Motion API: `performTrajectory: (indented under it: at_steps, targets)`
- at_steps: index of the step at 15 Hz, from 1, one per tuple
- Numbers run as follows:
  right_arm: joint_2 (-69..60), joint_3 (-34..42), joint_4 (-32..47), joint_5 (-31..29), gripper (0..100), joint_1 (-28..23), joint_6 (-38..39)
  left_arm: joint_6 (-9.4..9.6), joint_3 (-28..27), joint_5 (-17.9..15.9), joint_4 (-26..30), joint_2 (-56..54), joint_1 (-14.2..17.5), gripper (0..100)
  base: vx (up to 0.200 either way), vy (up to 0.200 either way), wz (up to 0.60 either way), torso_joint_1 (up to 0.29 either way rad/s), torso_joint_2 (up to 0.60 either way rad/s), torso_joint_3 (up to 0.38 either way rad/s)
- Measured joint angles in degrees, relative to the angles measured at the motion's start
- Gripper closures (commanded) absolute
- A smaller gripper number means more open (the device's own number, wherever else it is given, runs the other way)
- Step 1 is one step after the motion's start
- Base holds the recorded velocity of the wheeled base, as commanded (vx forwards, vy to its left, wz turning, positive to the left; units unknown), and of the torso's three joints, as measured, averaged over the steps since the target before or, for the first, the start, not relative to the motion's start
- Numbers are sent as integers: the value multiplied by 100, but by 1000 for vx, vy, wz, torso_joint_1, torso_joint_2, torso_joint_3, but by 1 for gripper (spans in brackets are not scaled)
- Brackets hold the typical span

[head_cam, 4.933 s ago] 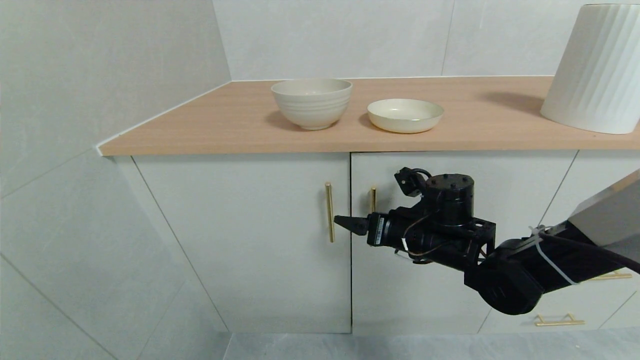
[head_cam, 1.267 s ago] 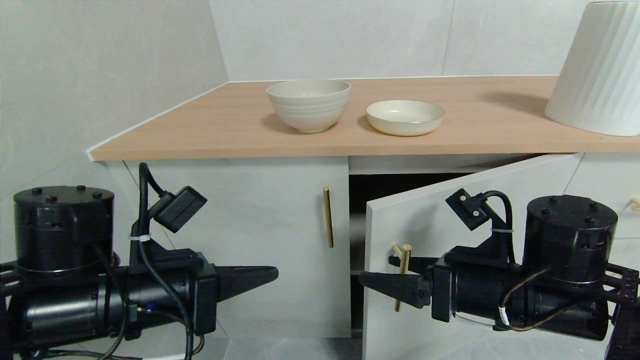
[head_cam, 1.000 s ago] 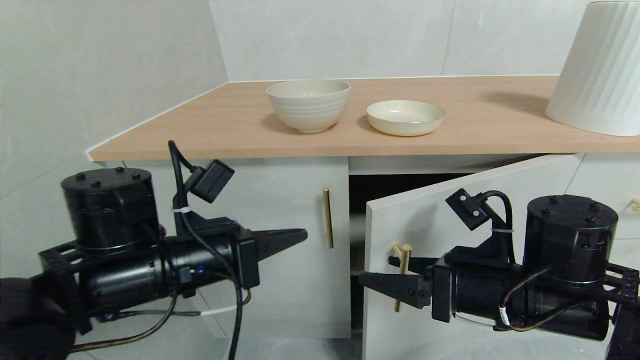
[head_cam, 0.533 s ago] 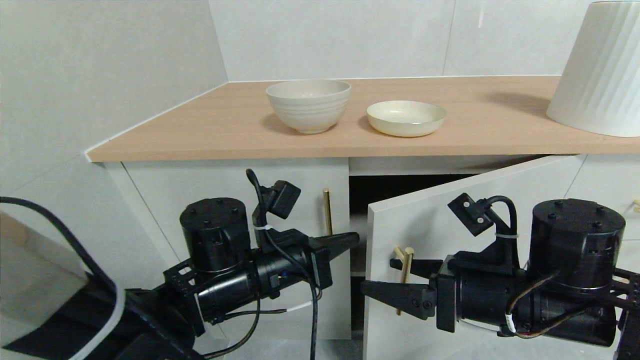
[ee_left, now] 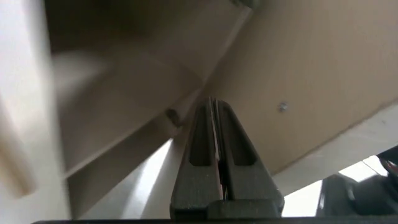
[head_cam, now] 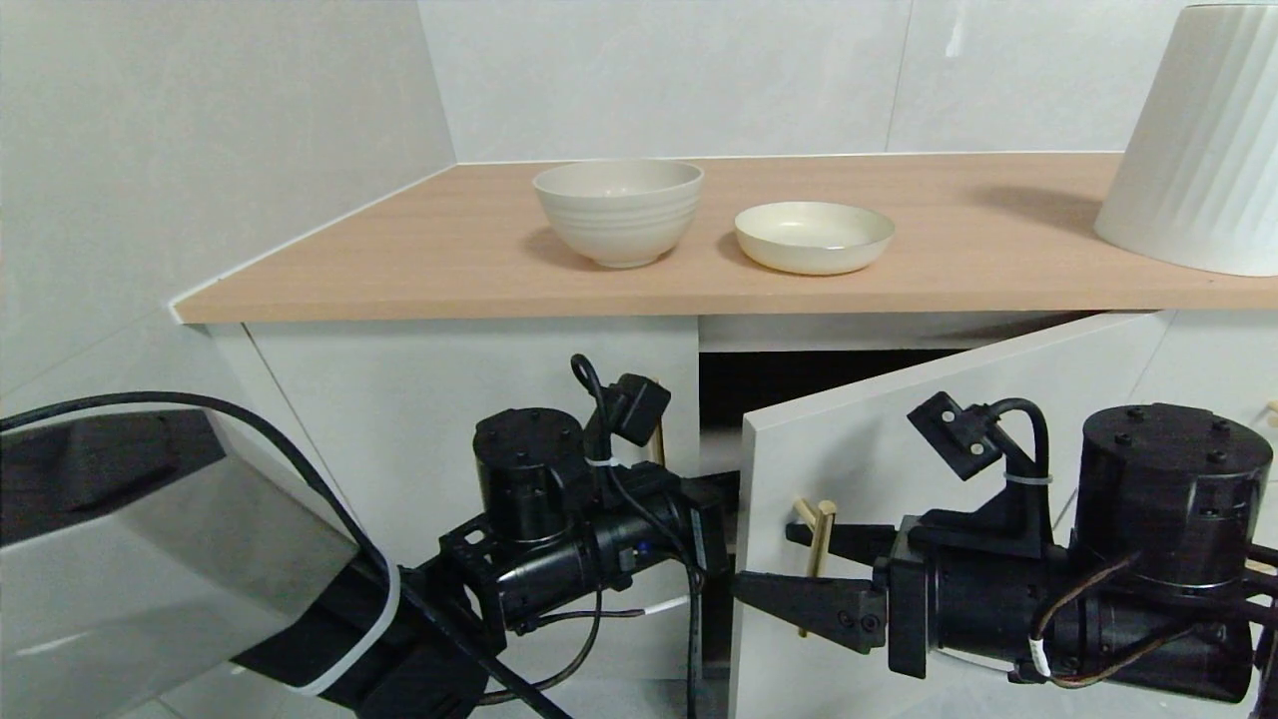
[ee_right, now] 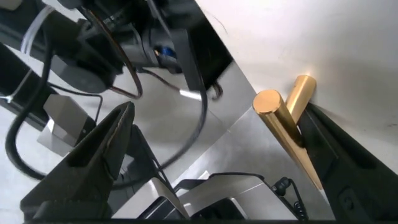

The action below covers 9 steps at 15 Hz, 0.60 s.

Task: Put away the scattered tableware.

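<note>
A cream ribbed bowl [head_cam: 619,210] and a shallow cream dish [head_cam: 814,237] stand side by side on the wooden countertop [head_cam: 419,260]. Below them the right cabinet door [head_cam: 899,439] hangs partly open. My right gripper [head_cam: 764,557] is open, its fingers on either side of that door's gold handle [head_cam: 819,544]. In the right wrist view the handle [ee_right: 283,118] lies against one finger [ee_right: 348,162], with the other finger well clear of it. My left gripper [head_cam: 721,489] is shut, its tip in the dark gap between the doors. Its closed fingers [ee_left: 213,124] point along the door's inner face [ee_left: 323,81].
A tall white ribbed vessel [head_cam: 1198,150] stands at the counter's right end. The left cabinet door [head_cam: 399,419] is closed. A tiled wall [head_cam: 200,150] bounds the corner on the left. Gold drawer handles show at the far right edge.
The right door, closed 4.9 s ago, now stands ajar with my right gripper at its handle. My left arm has swung in from the left and pushed its shut tip into the gap.
</note>
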Motion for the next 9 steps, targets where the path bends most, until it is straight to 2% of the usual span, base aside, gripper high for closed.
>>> performTrajectory:
  at_steps: [6,9]
  targets:
    - [-296,39,111,-446,0,-361,-332,6,-82,41,-9,98,-141,100,0,0,0,0,0,0]
    - [-489,29,622,-525,0,-614,-675,11,-44,44,-11,12,-188,100,0,0,0,0,0,0]
